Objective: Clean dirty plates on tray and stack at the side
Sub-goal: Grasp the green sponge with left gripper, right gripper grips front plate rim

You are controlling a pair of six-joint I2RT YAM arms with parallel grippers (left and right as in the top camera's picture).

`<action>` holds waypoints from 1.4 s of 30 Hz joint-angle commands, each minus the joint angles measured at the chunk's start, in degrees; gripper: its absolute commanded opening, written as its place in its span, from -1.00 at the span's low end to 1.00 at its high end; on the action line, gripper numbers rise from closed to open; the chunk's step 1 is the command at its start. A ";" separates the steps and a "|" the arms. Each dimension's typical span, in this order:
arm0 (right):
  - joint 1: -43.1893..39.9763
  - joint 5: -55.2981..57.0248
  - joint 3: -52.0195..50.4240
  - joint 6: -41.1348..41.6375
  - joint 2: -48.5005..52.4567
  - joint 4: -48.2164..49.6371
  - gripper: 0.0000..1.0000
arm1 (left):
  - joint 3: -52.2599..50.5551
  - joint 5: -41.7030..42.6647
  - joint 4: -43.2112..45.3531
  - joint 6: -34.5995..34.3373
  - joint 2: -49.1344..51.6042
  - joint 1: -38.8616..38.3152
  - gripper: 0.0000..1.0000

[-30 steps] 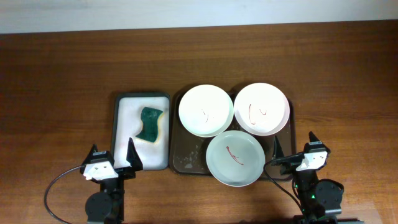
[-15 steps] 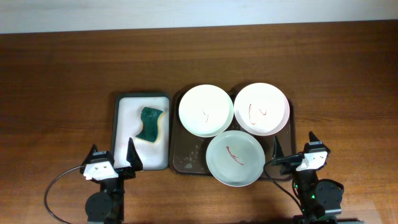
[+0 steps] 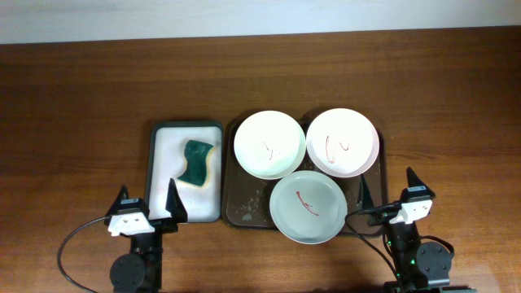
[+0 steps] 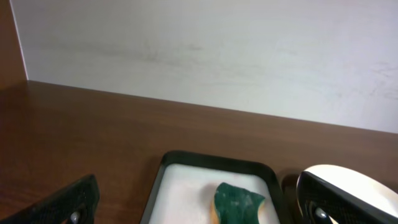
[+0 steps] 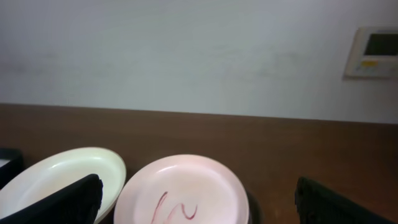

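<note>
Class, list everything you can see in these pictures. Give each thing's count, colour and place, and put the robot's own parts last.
white plate: one, red smear, back left of dark tray
pink plate: one, red smear, back right of dark tray
pale green plate: one, red smear, front of dark tray
dark tray: one, grey-brown, table centre
white tray: one, dark rim, left of dark tray
sponge: one, green, on white tray
table: one, brown wood
wall panel: one, cream, on white wall
left tool: one, black, open, empty
right tool: one, black, open, empty
</note>
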 commanded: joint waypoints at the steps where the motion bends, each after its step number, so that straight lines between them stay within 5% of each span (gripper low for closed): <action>1: 0.37 -2.27 1.09 0.66 -0.07 -4.59 0.98 | 2.40 1.14 -3.41 1.11 -0.33 0.35 0.99; 17: 0.37 -1.84 20.70 0.63 21.94 -16.81 0.97 | 21.14 1.68 -20.92 1.14 20.20 0.35 0.99; 27: 0.37 -3.15 43.12 0.63 38.23 -38.38 0.97 | 47.28 5.97 -48.89 1.11 46.47 0.35 0.98; 36: 0.37 -8.04 43.25 0.81 41.31 -36.68 1.00 | 47.58 11.54 -41.79 1.11 48.63 0.35 1.00; 42: 0.37 -11.30 49.55 0.83 54.93 -44.85 0.72 | 48.46 11.52 -35.54 1.14 61.35 0.20 0.84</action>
